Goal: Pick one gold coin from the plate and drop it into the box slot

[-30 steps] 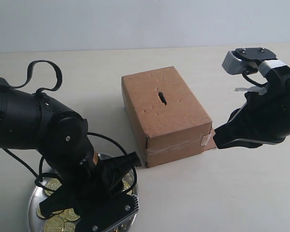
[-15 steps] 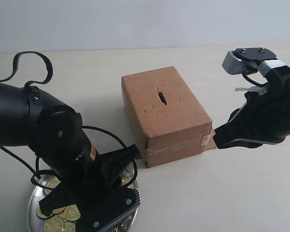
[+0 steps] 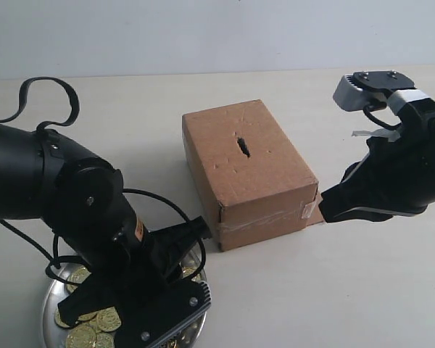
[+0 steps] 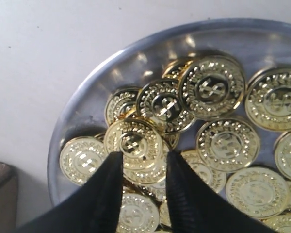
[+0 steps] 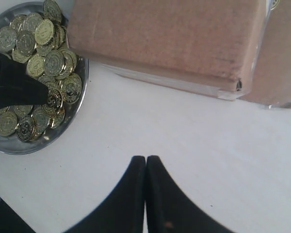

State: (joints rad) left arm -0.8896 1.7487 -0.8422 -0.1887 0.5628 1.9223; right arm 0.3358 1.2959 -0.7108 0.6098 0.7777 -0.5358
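The shiny silver plate (image 4: 87, 82) holds several gold coins. My left gripper (image 4: 143, 158) is open, low over the pile, its two black fingers either side of one gold coin (image 4: 133, 141) lying flat on others; nothing is pinched. From outside, the left arm covers most of the plate (image 3: 51, 297). The brown cardboard box (image 3: 254, 167) stands mid-table with its dark ragged slot (image 3: 243, 146) on top. My right gripper (image 5: 145, 159) is shut and empty over bare table, just right of the box's taped end (image 3: 326, 210).
A brown flap (image 5: 276, 63) juts from the box's taped end near the right gripper. The left arm's black cables (image 3: 51, 101) loop above it. The plate (image 5: 19, 145) lies close to the box's near corner.
The left arm has risen slightly over the plate since a second ago, then held almost still. The right arm and the box have not moved.
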